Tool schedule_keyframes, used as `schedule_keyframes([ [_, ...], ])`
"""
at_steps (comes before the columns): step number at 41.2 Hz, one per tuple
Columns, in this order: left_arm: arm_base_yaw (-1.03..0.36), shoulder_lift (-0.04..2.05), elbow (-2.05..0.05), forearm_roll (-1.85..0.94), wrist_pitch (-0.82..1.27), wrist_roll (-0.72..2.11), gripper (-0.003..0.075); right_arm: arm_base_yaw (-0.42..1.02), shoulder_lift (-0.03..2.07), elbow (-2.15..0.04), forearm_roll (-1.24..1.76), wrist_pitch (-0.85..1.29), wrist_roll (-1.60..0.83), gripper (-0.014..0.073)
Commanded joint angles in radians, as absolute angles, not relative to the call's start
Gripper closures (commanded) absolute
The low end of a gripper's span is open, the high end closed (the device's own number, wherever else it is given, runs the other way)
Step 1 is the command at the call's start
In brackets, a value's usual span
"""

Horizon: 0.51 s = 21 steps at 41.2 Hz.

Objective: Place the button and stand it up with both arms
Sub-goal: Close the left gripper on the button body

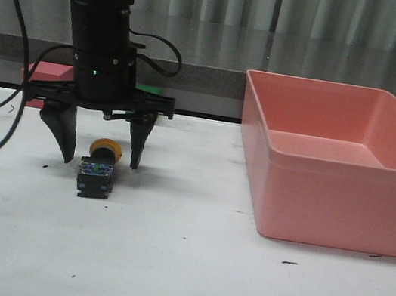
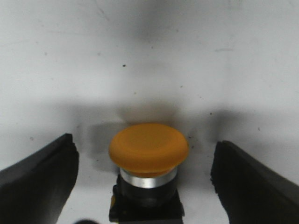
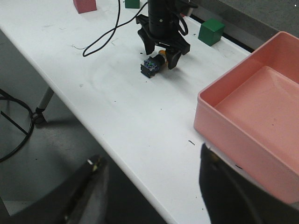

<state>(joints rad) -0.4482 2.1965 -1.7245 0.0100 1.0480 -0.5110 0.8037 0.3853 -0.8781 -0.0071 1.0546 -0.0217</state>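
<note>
while the small push-button with its yellow-orange mushroom cap, silver ring and dark blocky base [image 1: 98,168] lies on its side on the white table [image 1: 184,268], the left arm's black gripper [image 1: 102,152] hangs straight down over it. its two pointed fingers [image 1: 60,130] are spread wide, one on each side of the cap, and neither touches it; the gripper has hold of nothing. from the left wrist camera the cap [image 2: 148,148] sits between the two dark fingers [image 2: 39,179] with clear gaps of table on both sides. in the front view the button's base with its bluish parts points toward the camera and the cap points away.

off to the right stands a large pink plastic bin [image 1: 337,161], well apart from the button. behind the left arm i can see a red block [image 1: 46,74] at the table's far edge, and a green cube [image 3: 211,31] shows in the right wrist view, near the bin's far corner. a black cable [image 3: 105,35] trails across the tabletop from the arm.

the right arm's gripper [image 3: 154,186] is held off the near edge of the table, far from the button, its fingers [image 3: 224,186] wide apart with nothing between them.
</note>
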Motion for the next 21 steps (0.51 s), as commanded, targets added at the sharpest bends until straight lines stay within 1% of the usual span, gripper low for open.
schedule_keyframes([
  [1, -0.446, 2.155, -1.773, -0.006, 1.084, -0.497, 0.0154, 0.802, 0.396, -0.897, -0.019, 0.987, -0.029, 0.0144],
  [5, -0.446, 2.155, -1.773, -0.021, 1.086, -0.485, 0.016, 0.802, 0.396, -0.897, -0.019, 0.987, -0.029, 0.0144],
  [7, -0.446, 2.155, -1.773, -0.021, 1.094, -0.485, 0.0191, 0.802, 0.396, -0.897, -0.019, 0.987, -0.029, 0.0144],
  [9, -0.446, 2.155, -1.773, -0.021, 1.099, -0.485, 0.0246, 0.802, 0.396, -0.897, -0.019, 0.987, -0.029, 0.0144],
  [13, -0.446, 2.155, -1.773, -0.021, 1.099, -0.485, 0.0381, 0.802, 0.396, -0.897, -0.019, 0.987, -0.029, 0.0144],
  [16, -0.446, 2.155, -1.773, -0.021, 1.099, -0.485, 0.0453, 0.802, 0.396, -0.897, -0.019, 0.987, -0.029, 0.0144],
  [21, -0.446, 2.155, -1.773, -0.014, 1.102, -0.484, 0.0531, 0.802, 0.396, -0.897, -0.019, 0.987, -0.029, 0.0144],
])
